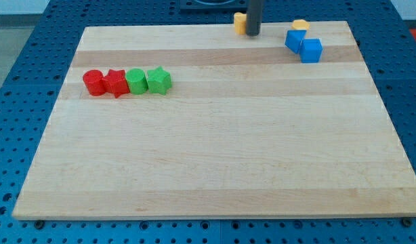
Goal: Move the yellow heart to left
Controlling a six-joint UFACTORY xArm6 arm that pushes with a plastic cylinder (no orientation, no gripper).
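A yellow block sits at the board's top edge, near the middle; its shape is hard to make out. My dark rod stands right against its right side, and my tip touches the board just to the block's lower right. A second yellow block lies farther right at the top edge, partly hidden behind a blue block; I cannot tell its shape either.
Two blue blocks sit together at the top right. On the left, a row holds a red cylinder, a red star, a green cylinder and a green star. The wooden board lies on a blue pegboard.
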